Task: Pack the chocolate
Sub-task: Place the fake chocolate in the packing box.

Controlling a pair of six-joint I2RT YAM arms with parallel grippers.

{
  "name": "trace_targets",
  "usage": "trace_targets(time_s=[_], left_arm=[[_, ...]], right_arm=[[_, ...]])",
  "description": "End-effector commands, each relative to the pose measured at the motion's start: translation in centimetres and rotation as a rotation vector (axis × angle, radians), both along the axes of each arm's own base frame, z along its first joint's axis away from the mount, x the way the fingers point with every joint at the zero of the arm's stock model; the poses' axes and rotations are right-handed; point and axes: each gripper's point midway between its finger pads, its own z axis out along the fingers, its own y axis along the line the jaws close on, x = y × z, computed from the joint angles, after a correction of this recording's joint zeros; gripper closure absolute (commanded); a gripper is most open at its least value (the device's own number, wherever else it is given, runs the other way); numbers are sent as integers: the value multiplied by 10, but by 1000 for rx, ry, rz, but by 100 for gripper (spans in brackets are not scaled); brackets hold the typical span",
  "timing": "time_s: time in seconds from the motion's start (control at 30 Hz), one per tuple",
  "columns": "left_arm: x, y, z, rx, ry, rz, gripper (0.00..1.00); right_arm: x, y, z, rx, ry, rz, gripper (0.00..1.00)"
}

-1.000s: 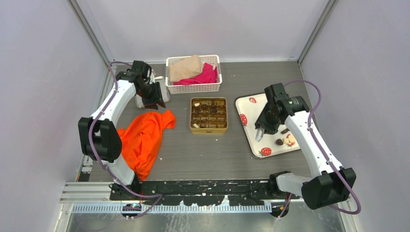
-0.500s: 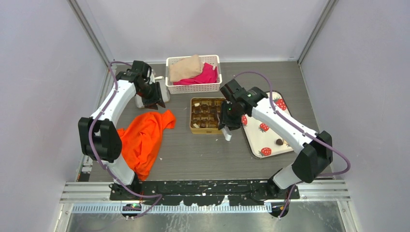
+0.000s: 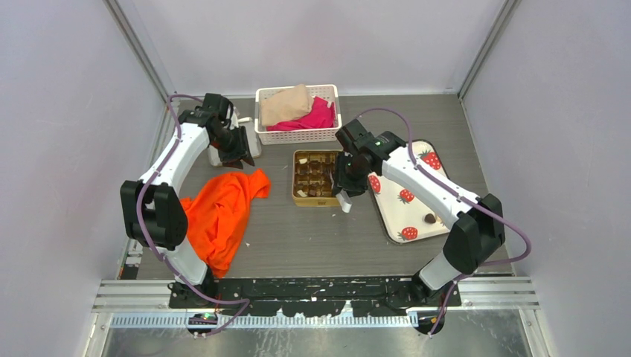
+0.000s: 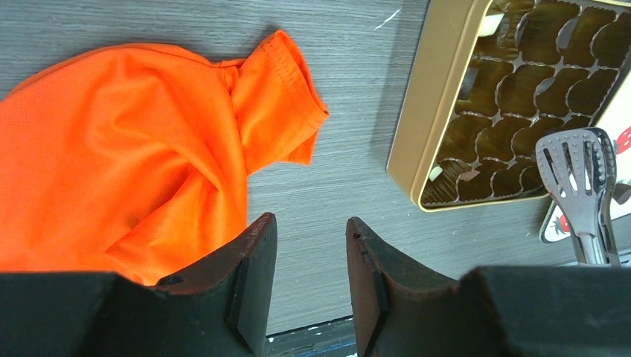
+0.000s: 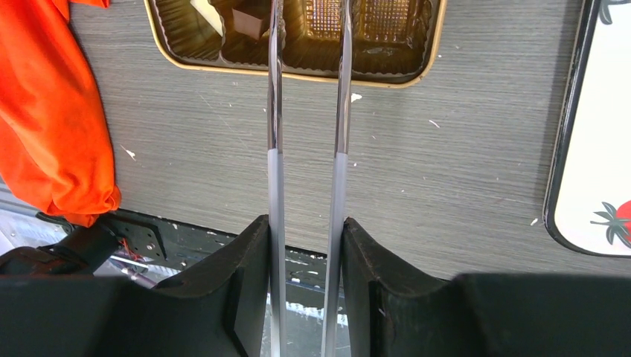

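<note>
My right gripper (image 3: pixel 341 190) (image 5: pixel 305 223) is shut on a pair of tongs (image 5: pixel 272 111), whose thin arms reach forward over the gold tin (image 3: pixel 320 201) (image 5: pixel 298 75). Their slotted grey head (image 4: pixel 580 167) hangs at the tin's (image 4: pixel 424 111) near right corner. Whether the tongs carry a piece is hidden. Inside the tin, a brown square chocolate (image 5: pixel 249 22) lies just left of the tongs, beside a cream-white piece (image 5: pixel 201 11). One dark chocolate (image 3: pixel 429 219) rests on the white strawberry tray (image 3: pixel 405 212). My left gripper (image 3: pixel 239 156) (image 4: pixel 311 223) stands open with nothing in it, left of the tin.
An orange shirt (image 3: pixel 219 212) (image 4: pixel 134 149) is heaped left of the tin. A white basket (image 3: pixel 298 137) with tan and pink cloth stands at the back. The table's front rail (image 5: pixel 186 238) shows well in front of the right gripper.
My right arm has swung left from the strawberry tray to the gold tin, carrying the tongs. The left arm has not moved.
</note>
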Motion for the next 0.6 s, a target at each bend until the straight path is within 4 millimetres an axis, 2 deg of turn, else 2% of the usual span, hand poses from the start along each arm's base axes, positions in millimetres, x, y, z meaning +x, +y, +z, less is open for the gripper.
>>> trace_targets(time_s=[0.0, 0.1, 0.2, 0.57], left_arm=[[5, 4, 16, -1, -65, 3, 60], [5, 4, 16, 1, -67, 3, 59], [5, 5, 17, 2, -68, 2, 59], [6, 5, 16, 5, -68, -4, 59]], right_arm=[[13, 16, 16, 63, -68, 27, 90], [14, 17, 14, 61, -67, 19, 73], [16, 18, 14, 62, -68, 16, 64], [17, 15, 14, 52, -74, 9, 59]])
